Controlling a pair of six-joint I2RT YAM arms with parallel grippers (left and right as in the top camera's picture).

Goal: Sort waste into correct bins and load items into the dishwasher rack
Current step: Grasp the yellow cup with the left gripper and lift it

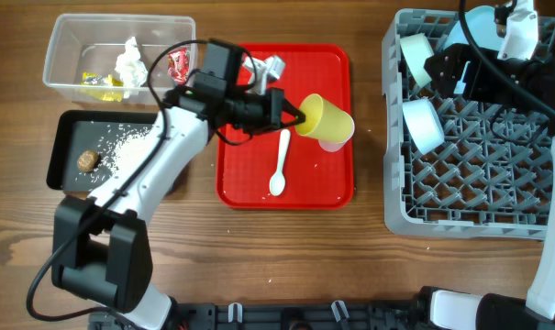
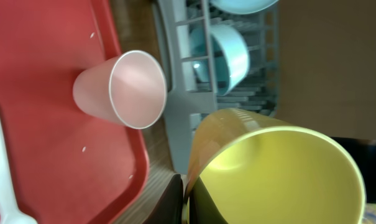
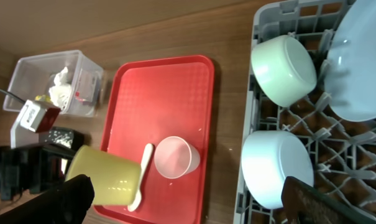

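Note:
My left gripper [image 1: 291, 115] is shut on the rim of the yellow cup [image 1: 325, 117], holding it tilted above the red tray's right side; the left wrist view shows the fingers [image 2: 186, 199] pinching the cup wall [image 2: 281, 174]. The pink cup [image 1: 332, 144] stands upright just below it. The white spoon [image 1: 280, 165] lies on the tray. The grey rack [image 1: 460, 183] holds two light-blue bowls [image 1: 415, 50] [image 1: 424, 124] and the plate [image 1: 483, 23]. My right gripper [image 1: 456, 66] is open and empty above the rack's back.
The red tray [image 1: 240, 183] is at centre. The clear tub [image 1: 61, 55] at back left holds the tissue [image 1: 130, 62], yellow wrapper [image 1: 103, 82] and red wrapper [image 1: 178, 64]. The black tray [image 1: 66, 128] holds the brown lump [image 1: 87, 160] and rice [image 1: 126, 147].

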